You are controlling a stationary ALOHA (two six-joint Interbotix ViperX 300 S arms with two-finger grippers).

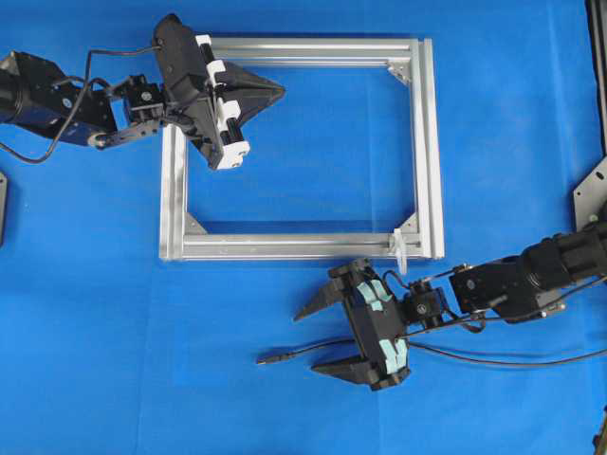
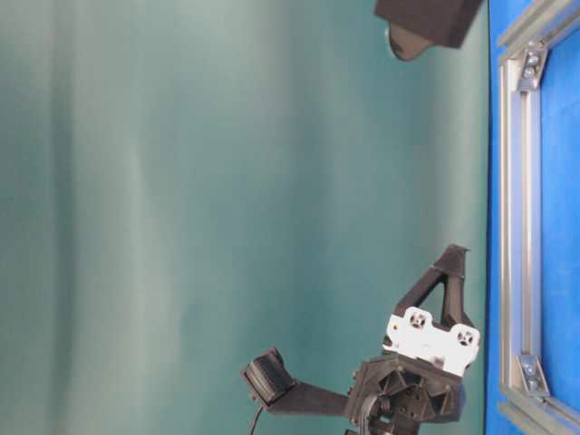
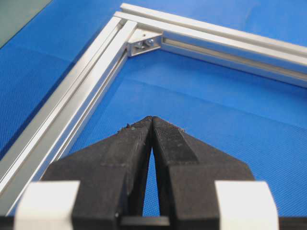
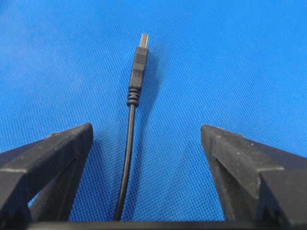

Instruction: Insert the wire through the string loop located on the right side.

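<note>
Right gripper (image 1: 321, 337) jaws wide apart, straddling the wire (image 1: 313, 352), which lies flat on the blue cloth (image 1: 114, 360) with its plug tip (image 4: 139, 60) pointing away from the fingers, nothing gripped; left gripper (image 1: 282, 91) jaws pressed together, empty, over the aluminium frame (image 1: 434, 142) far-left corner; string loop (image 1: 400, 249) sticks out at the frame's near-right corner, just beside the right gripper

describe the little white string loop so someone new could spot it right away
Start at the rectangular silver aluminium frame on the blue cloth and go to its corner nearest the open right gripper. The small white string loop hangs off the frame's outer edge there. It is soft and white, unlike the silver metal corner brackets beside it.
</note>
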